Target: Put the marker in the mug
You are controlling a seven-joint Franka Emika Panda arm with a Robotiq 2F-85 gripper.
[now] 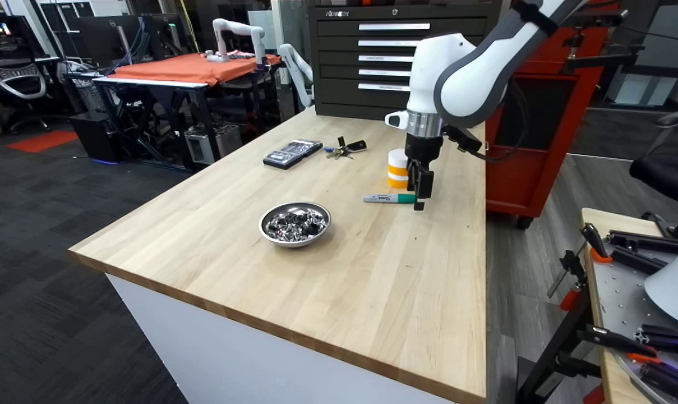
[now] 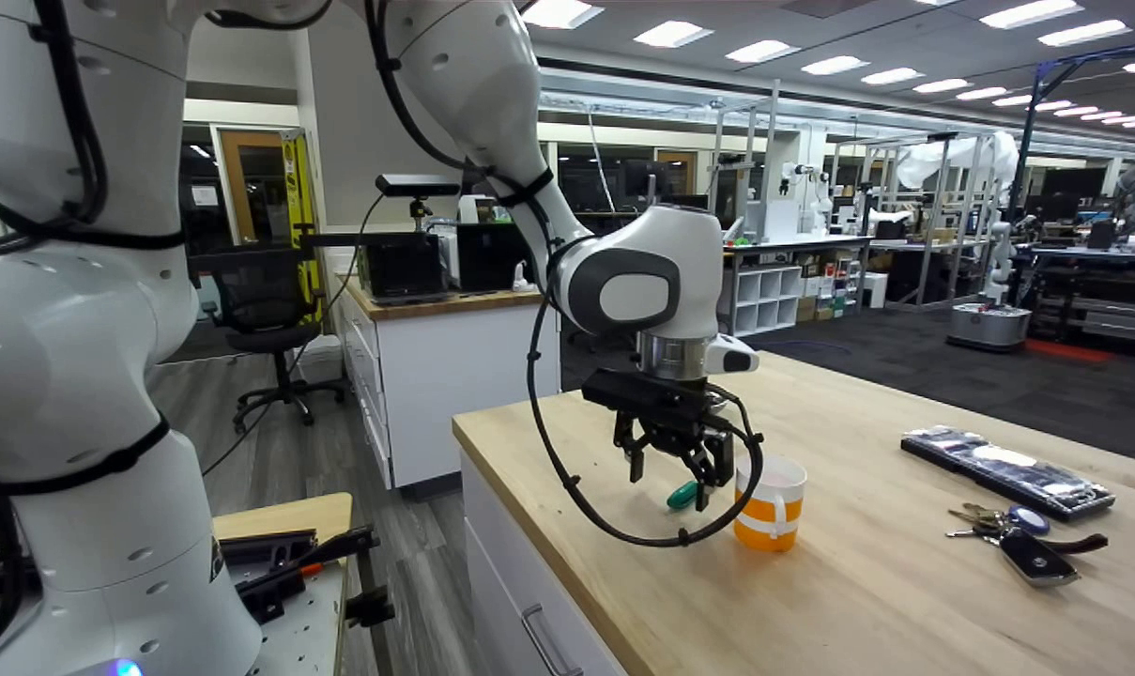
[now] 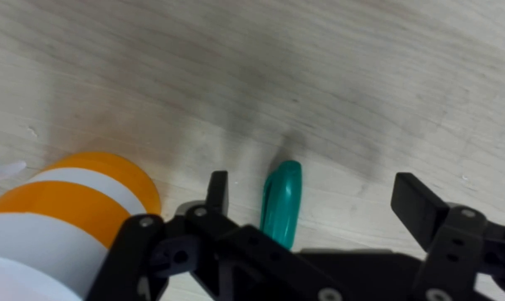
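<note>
The pale worktop (image 1: 344,292) spreads across the middle and bottom of an exterior view. In the wrist view my claw (image 3: 310,192) reaches in from the bottom, jaws wide apart and holding nothing; lowered too far, I could jam against the worktop; too shallow, I'd likely pinch air. The metal bowl (image 1: 295,243), just below the middle in an exterior view, is filled with crumpled silvery and dark bits (image 1: 296,225). The mug (image 3: 64,209) stands upright, lower left in the wrist view, near my finger (image 3: 218,192) on that side; a stray sideways move might tip it. What's in its base I can't see. The marker (image 3: 282,204) lies at lower centre there, its teal cap between my jaws, touching neither; gripped by that end alone, its barrel could droop and catch the mug's rim.
</note>
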